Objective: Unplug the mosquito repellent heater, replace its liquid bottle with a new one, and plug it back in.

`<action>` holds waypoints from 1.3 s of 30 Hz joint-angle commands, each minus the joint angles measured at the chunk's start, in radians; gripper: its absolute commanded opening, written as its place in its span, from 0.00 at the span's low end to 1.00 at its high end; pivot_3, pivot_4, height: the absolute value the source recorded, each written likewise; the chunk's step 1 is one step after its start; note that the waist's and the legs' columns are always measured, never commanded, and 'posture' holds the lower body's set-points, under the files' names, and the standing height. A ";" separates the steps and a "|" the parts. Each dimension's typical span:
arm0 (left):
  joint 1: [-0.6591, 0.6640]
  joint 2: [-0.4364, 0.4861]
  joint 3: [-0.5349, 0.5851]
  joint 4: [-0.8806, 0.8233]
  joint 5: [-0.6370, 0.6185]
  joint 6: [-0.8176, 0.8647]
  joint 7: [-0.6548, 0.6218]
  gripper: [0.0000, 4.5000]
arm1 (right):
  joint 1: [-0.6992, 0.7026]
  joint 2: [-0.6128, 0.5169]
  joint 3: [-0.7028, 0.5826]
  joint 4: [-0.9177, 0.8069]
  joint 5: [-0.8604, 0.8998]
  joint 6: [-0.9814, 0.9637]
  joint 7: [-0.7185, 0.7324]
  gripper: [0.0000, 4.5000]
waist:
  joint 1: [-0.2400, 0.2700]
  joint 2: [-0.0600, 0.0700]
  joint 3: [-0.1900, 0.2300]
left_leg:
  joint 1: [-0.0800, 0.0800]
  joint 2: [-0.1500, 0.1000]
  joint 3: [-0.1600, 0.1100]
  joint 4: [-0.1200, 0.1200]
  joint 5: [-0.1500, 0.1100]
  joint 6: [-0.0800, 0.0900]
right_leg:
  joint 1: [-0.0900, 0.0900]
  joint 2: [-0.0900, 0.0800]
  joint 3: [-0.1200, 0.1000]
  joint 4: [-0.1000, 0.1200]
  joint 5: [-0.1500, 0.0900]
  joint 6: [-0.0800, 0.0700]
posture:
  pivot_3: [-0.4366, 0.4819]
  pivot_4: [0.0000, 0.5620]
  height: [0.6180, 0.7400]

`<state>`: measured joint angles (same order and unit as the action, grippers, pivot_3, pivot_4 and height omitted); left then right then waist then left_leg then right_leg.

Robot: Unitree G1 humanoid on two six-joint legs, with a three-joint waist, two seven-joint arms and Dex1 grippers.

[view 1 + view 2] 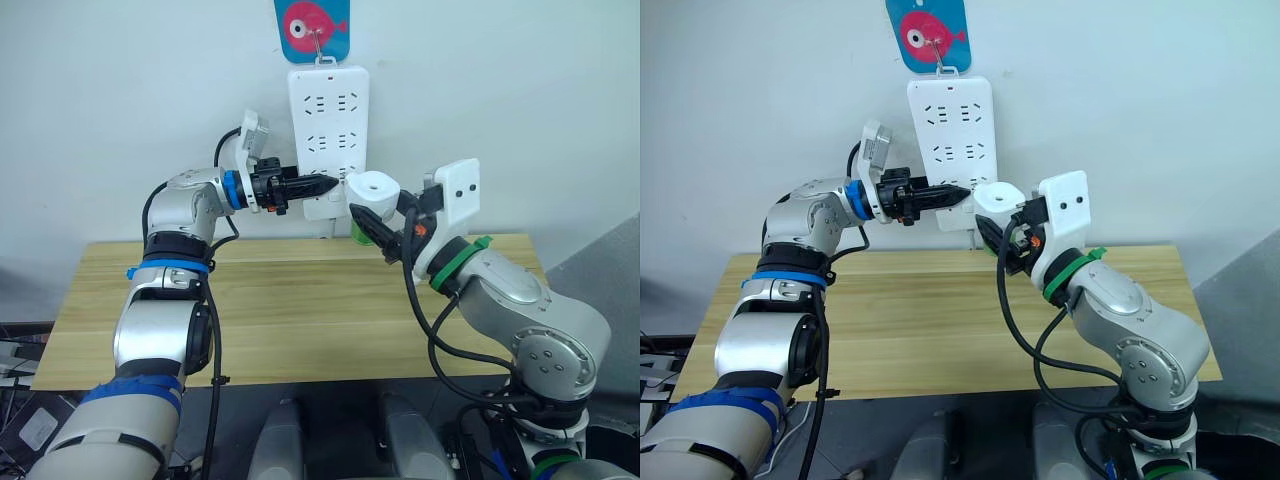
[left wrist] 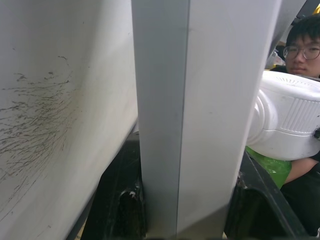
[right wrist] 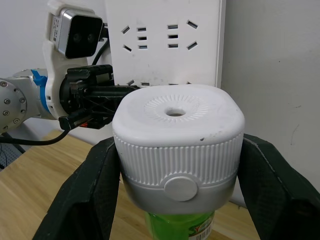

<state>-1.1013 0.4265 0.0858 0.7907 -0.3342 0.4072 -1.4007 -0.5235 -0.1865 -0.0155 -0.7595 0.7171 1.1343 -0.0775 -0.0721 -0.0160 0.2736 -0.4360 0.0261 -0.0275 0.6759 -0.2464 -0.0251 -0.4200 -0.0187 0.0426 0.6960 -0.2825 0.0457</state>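
White heater (image 3: pixel 178 140) with its green bottle (image 3: pixel 179 225) underneath sits clamped in the right gripper (image 1: pixel 372 228), just right of the wall power strip (image 1: pixel 328 135). Left gripper (image 1: pixel 322 185) squeezes the strip's lower edge above the wooden table (image 1: pixel 290 310).

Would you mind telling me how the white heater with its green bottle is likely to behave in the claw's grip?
The heater looks like stiff, light plastic, so it probably won't deform. Its ribbed band sits between the right claw fingers, which likely limits slipping. The green bottle hanging beneath adds some weight low down, so the unit may tend to twist if held loosely.
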 commanded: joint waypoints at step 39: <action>0.134 -0.082 -0.012 -0.288 -0.042 -0.038 0.130 0.30 | -0.130 0.088 0.083 0.123 -0.245 0.042 -0.081 0.66 | -0.012 -0.001 -0.001 | 0.001 0.001 -0.001 0.000 0.000 0.000 | -0.001 0.000 0.000 0.001 0.000 0.000 | 0.35 0.44 1.00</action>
<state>-0.9671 0.3705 0.1195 0.5786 -0.3425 0.3792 -1.2083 -0.6414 -0.0992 0.0780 -0.6689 0.5204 1.1870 -0.1460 -0.0841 -0.0170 0.2726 -0.4355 0.0269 -0.0286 0.6760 -0.2462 -0.0254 -0.4206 -0.0188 0.0427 0.6974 -0.2824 0.0457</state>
